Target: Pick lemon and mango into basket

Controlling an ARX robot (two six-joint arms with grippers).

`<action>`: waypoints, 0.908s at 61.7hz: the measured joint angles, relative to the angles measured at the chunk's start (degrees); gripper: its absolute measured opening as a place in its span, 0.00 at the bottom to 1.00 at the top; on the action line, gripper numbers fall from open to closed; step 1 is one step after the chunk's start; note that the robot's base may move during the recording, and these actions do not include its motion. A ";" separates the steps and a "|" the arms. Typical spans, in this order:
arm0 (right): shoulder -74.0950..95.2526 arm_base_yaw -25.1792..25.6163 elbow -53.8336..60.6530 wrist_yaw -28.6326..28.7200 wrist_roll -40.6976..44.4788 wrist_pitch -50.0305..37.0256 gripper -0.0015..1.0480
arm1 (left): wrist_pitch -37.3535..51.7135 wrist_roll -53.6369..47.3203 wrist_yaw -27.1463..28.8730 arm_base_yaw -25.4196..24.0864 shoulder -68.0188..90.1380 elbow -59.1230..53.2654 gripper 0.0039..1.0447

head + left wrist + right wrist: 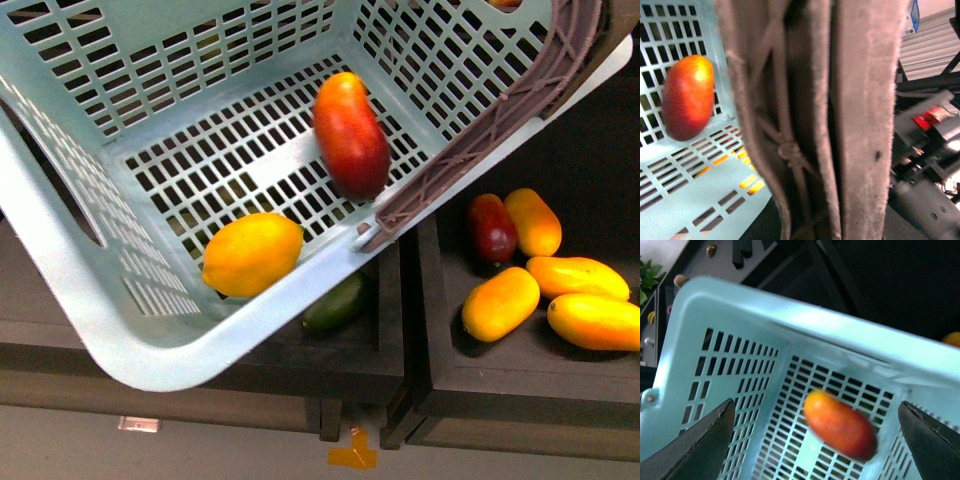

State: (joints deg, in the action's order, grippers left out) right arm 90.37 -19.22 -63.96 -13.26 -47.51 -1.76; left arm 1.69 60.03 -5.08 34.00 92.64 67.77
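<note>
The light blue-green basket hangs tilted in the front view. The red-orange mango lies on its slotted floor, and the yellow-orange lemon rests against its lower wall. My left gripper is shut on the basket's brown handle, which fills the left wrist view; the jaws themselves are hidden behind it. The mango and the basket wall show beside the handle. My right gripper is open above the basket, its fingers wide either side of the blurred mango. Neither arm shows in the front view.
Dark shelf bins stand under the basket. The right bin holds several yellow-orange mangoes and a dark red fruit. A dark green fruit lies in the left bin under the basket's edge. Orange tape marks the floor.
</note>
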 joint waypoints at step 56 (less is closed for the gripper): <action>-47.15 19.10 56.61 13.16 47.10 -33.66 0.02 | 0.02 -0.17 0.02 0.07 0.00 0.00 0.16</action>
State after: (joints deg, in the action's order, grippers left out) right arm 43.22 -0.12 -7.35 -0.10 -0.40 -35.42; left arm 1.72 59.86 -5.06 34.06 92.64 67.77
